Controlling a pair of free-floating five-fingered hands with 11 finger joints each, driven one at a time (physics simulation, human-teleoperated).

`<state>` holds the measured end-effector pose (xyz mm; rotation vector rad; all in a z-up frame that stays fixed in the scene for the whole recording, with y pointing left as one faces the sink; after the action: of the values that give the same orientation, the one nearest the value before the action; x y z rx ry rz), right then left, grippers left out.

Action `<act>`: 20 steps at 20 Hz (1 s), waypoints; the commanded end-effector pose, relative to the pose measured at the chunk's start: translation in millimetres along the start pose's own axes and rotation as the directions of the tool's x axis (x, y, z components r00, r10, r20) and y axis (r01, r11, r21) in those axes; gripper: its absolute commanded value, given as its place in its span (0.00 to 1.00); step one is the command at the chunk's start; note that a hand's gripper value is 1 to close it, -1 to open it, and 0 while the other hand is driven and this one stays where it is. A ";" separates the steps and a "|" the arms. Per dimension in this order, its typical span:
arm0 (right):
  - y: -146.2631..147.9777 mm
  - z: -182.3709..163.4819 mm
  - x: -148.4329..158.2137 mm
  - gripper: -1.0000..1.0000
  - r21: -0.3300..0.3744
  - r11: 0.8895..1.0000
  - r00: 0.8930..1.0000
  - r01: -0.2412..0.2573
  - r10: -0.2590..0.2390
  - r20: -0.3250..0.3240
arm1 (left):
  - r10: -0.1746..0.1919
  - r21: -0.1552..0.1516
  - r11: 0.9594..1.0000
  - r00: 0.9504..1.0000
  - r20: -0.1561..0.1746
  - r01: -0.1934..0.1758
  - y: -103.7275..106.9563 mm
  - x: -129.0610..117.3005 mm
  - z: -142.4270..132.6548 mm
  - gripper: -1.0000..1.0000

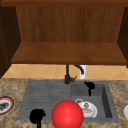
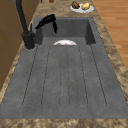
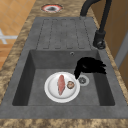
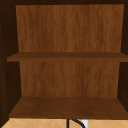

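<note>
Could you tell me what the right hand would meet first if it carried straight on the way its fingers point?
Probably the back of the sink or the wall behind it: the right hand hangs over the basin, fingers pointing back toward the wall.

The sink (image 1: 107,100) has its basin at the right and its draining board (image 1: 47,96) at the left, with the tap (image 1: 67,75) behind, between the two. A plate of food (image 3: 53,87) lies in the basin, the right hand (image 3: 88,66) above it toward the tap. The left hand (image 1: 37,116) hangs before the draining board, a ball (image 1: 67,114) just to its right. Another plate (image 1: 5,105) sits on the counter, left of the sink
</note>
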<state>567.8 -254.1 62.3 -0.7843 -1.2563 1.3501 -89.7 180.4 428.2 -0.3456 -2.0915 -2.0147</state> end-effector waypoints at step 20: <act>-82.2 18.4 86.2 0.00 -0.222 0.974 0.999 -0.039 0.045 0.020 | 0.000 0.000 1.000 1.000 0.000 0.000 0.0 0.0 0.0 0.50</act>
<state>550.1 -203.5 162.7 -0.9303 -1.3860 1.2887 -89.7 180.4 428.2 -0.3456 -2.0915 -2.0147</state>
